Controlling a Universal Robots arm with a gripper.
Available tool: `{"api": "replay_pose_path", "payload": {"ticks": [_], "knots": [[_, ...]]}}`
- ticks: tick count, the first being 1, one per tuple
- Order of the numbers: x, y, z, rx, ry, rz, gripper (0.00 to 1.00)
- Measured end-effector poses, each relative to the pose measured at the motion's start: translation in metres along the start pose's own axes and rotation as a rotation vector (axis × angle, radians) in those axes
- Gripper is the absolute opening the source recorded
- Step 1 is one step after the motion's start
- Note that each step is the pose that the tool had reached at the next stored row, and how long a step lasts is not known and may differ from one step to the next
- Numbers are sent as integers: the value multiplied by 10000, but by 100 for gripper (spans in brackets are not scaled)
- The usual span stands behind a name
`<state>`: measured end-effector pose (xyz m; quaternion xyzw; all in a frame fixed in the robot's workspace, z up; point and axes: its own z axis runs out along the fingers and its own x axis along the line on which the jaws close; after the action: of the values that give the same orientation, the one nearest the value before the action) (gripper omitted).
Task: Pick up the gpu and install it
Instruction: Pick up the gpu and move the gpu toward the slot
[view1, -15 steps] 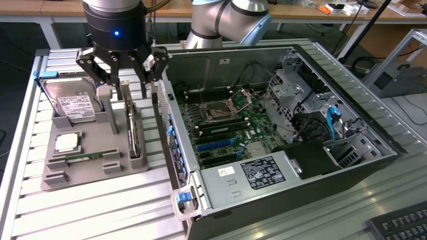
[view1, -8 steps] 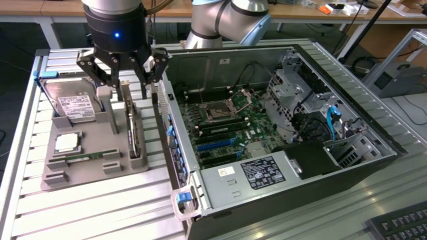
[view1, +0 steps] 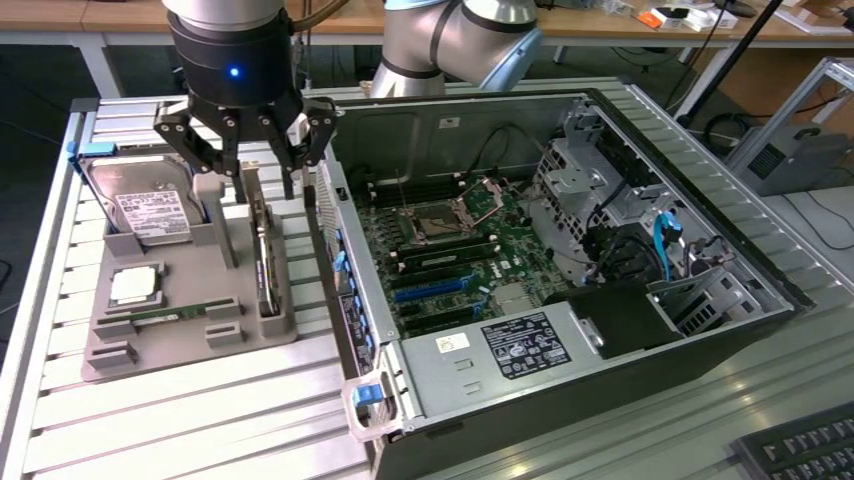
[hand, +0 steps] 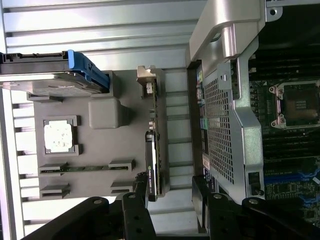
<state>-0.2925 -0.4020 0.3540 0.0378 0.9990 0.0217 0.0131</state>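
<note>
My jaws stand part open and grip nothing. The graphics card (view1: 264, 255) stands on its long edge in a slot of the grey tray (view1: 174, 345), below the gap between the jaws and nearer one jaw than the other. This upright seating presents both flat faces for pinching. I judge the grasp not yet made. The open computer case (view1: 561, 335) lies beyond the other jaw.

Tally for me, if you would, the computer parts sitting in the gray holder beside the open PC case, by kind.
Hard drive: 1
CPU: 1
RAM stick: 1
GPU: 1
Total: 4 parts in the gray holder.
</note>
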Motion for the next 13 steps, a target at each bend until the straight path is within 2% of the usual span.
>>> {"api": "replay_pose_path", "payload": {"ticks": [2,4,13], "knots": [[0,0,3,0,0,0,48],[2,-5,61,0,0,0,48],[2,-7,73,0,0,1,48]]}}
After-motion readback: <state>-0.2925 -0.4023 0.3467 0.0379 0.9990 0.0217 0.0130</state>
